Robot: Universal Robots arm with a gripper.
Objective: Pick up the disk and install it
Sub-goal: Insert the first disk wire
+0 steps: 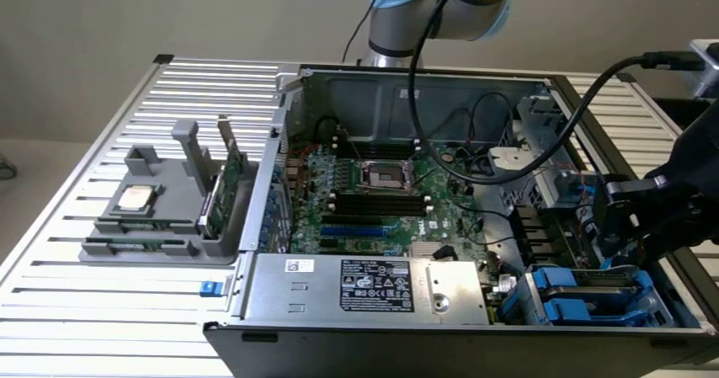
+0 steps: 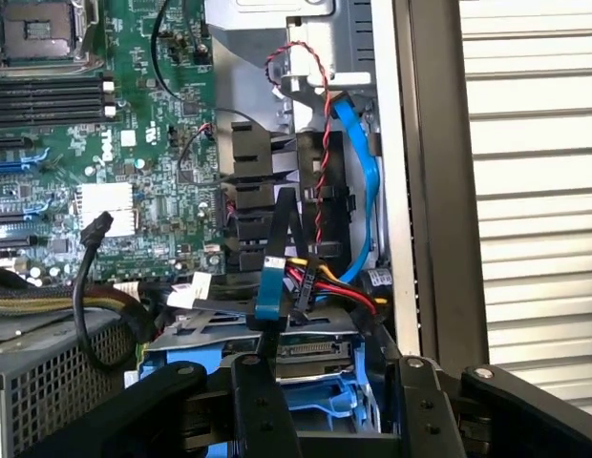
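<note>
While the open computer case (image 1: 393,92) stood on the slatted table (image 1: 135,327), the grey and blue joints of the arm (image 1: 440,7) showed behind its back wall. The black gripper (image 2: 332,405) was low at the front corner of the case, on the exterior view's right. The disk (image 1: 588,287) lay in the drive bay at that corner, with its blue carrier bracket (image 1: 551,290) along its sides. In the wrist view the end of the disk, with its connector, sat directly before the gripper, which was closer to the disk than to any other part. Whether the jaws were clamped on the disk or released from it, I could not tell.

Just behind the end of the disk lay a bundle of red, yellow and black wires (image 2: 325,277). Beyond it, a blue flat cable (image 2: 358,172) and a twisted red and black wire pair (image 2: 320,143) ran near the case wall. The green motherboard (image 1: 382,205) filled the middle of the case, and the grey power supply (image 1: 359,285) sat at the front edge, beside the bay.

Well apart, on the exterior view's left, a grey holder (image 1: 168,245) stood on the table. A small square silver CPU chip (image 1: 135,198) lay on it, and a green circuit card (image 1: 232,194) stood upright in it.
</note>
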